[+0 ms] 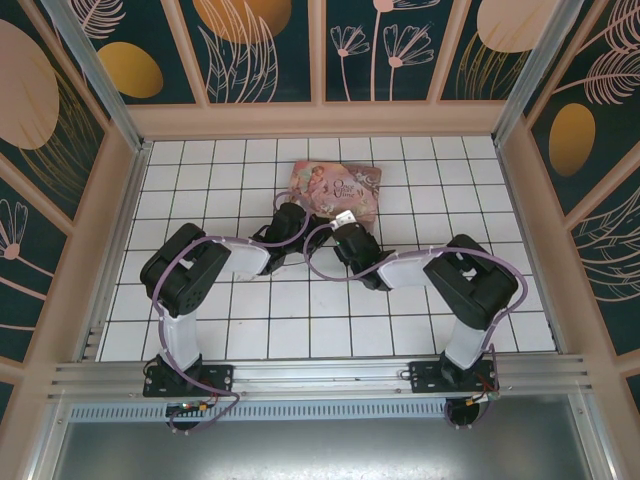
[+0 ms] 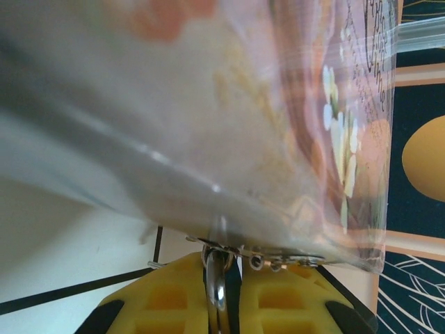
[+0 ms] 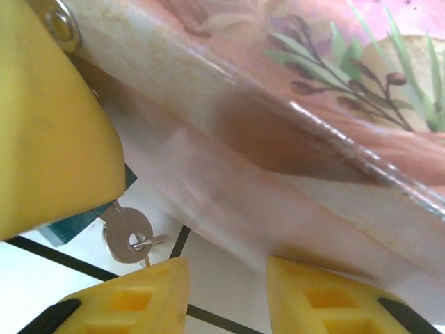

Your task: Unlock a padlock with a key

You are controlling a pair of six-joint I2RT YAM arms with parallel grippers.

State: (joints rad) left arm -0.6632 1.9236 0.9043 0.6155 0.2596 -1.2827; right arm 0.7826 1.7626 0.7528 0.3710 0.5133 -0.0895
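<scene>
In the left wrist view my left gripper (image 2: 224,282) is shut on the padlock, whose silver shackle (image 2: 217,275) and a sliver of blue body show between the yellow fingers (image 2: 167,299). The shackle hangs from the hasp (image 2: 268,259) of the pink floral tin (image 2: 229,104). The right wrist view shows the padlock's blue body (image 3: 69,224) under the left gripper's yellow finger (image 3: 49,139). The key (image 3: 127,234) sticks out of it, round head and small ring showing. My right gripper (image 3: 226,282) is open just below and right of the key, with nothing between its fingers (image 3: 135,299).
The pink floral tin (image 1: 340,185) lies on the white tiled table (image 1: 250,330) at mid-back, with both grippers at its near edge, left (image 1: 290,222) and right (image 1: 347,222). Wooden walls enclose the table on three sides.
</scene>
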